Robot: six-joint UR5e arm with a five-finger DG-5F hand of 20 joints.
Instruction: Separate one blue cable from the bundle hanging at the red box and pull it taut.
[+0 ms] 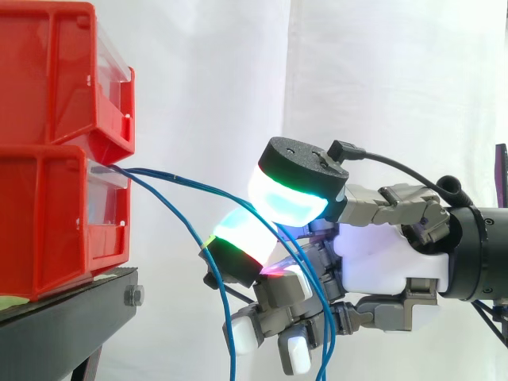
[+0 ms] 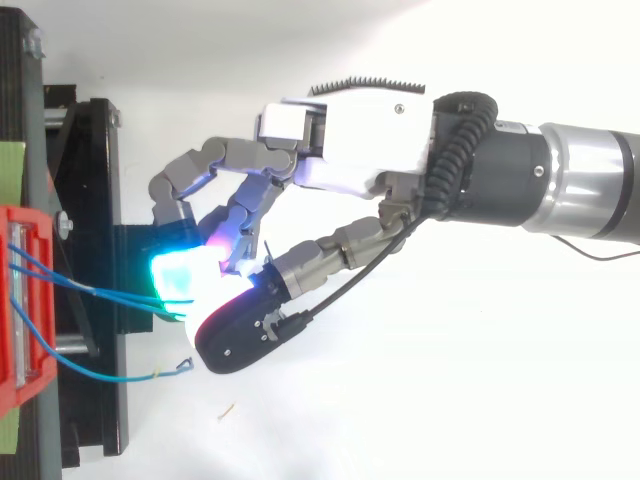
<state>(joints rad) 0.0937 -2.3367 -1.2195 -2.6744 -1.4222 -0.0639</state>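
**At the red box's front, thin blue strands caught between the pads**

Beside the red box [image 1: 55, 222], which sits on the black stand [image 1: 71, 309], the blue cables [image 2: 95, 291] come out at the seam between the upper and lower bins. They run across to the hand [image 1: 381, 262] and then droop below it in slack loops. In the top view two strands converge toward the fingers, and a third strand [image 2: 100, 377] hangs apart from them, ending in a free tip near the hand.

The cables look thin, light and limp. They should bend wherever they are pressed and carry almost no weight, but the smooth sheath will likely slip through a weak hold. The strands lie close together, so two could easily be caught at once. The best place to take hold seems to be the open span between the box and the loops, where the strands fan apart.

The hand is curled, not spread. Two large glowing pads [image 1: 290, 198] are pressed toward each other, and the converging strands pass into the narrow gap between them, so it appears to pinch them there. Whether one strand or two is trapped cannot be told. The remaining fingers fold below the palm, with cable draped past them. The span back to the box sags, so it is not yet taut.
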